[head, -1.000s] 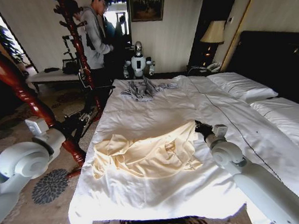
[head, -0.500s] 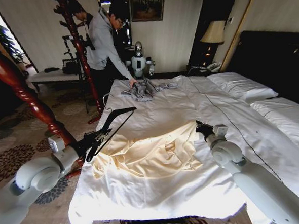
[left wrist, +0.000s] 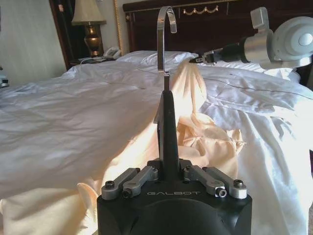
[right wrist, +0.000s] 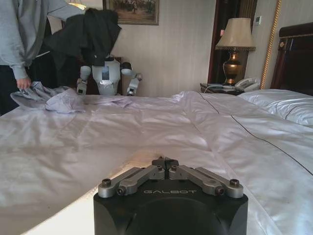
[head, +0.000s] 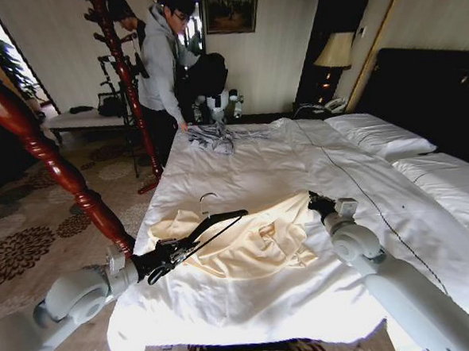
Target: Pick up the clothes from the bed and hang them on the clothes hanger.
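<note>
The clothes [head: 239,243] are a pale cream-yellow garment lying crumpled on the near half of the bed [head: 258,166]. My left gripper [head: 162,262] is shut on one end of the black clothes hanger [head: 214,228]. The hanger lies low over the garment's left part, its silver hook [head: 206,199] pointing up. In the left wrist view the hanger [left wrist: 165,122] stands edge-on from the gripper [left wrist: 168,172], with the clothes [left wrist: 200,142] behind it. My right gripper [head: 316,202] is shut at the garment's far right corner, which rises in a peak [left wrist: 188,73] towards it.
A person at the far end of the bed touches a grey garment [head: 216,135]. A red-brown wooden coat stand [head: 50,155] rises at the left, close to my left arm. Pillows [head: 380,139] and a dark headboard [head: 428,92] lie to the right. A small robot [head: 218,105] stands beyond the bed.
My left arm has swung right and down, bringing the hanger from beside the bed to just over the garment. The right arm has stayed put. The person has shifted at the far end.
</note>
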You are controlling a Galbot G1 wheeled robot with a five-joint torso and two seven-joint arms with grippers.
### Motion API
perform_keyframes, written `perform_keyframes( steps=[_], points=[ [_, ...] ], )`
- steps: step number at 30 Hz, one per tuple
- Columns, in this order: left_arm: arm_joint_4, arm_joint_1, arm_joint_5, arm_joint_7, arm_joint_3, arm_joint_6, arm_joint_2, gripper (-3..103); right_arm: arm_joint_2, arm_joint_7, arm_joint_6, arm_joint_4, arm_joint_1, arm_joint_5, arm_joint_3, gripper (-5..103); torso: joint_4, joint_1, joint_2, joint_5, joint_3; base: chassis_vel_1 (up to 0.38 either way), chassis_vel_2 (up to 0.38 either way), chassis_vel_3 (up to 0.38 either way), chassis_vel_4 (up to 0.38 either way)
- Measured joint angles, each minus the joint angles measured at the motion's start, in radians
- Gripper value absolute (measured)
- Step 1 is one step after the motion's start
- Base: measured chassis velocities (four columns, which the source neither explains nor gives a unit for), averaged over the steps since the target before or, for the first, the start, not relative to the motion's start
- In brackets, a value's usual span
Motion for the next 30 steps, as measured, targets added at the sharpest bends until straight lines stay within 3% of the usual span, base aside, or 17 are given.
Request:
perform_keyframes(
  steps=[10, 18, 25, 30],
  points=[
    [0.008, -0.056, 0.051, 0.017, 0.121, -0.017, -0.020, 16, 0.021, -0.026, 0.009, 0.016, 0.049, -0.044, -0.058, 0, 0.0001, 0.000, 0.000, 0.0001, 0.000, 0.000, 0.000, 0.000, 0.000],
    [0.028, -0.126, 0.045, 0.014, 0.214, -0.023, -0.032, 16, 0.014, -0.040, 0.007, 0.059, 0.109, -0.001, -0.091, 0, 0.0006, 0.000, 0.000, 0.0002, 0.000, 0.000, 0.000, 0.000, 0.000],
    [0.082, -0.369, 0.017, -0.014, 0.445, -0.020, -0.074, 16, -0.028, -0.035, -0.007, 0.135, 0.098, 0.054, -0.062, 0, -0.0001, 0.000, 0.000, 0.0004, 0.000, 0.000, 0.000, 0.000, 0.000],
    [0.119, -0.476, 0.016, -0.030, 0.539, -0.016, -0.103, 16, -0.046, -0.027, -0.015, 0.167, 0.095, 0.079, -0.049, 0, 0.0002, 0.000, 0.000, 0.0004, 0.000, 0.000, 0.000, 0.000, 0.000]
  ],
)
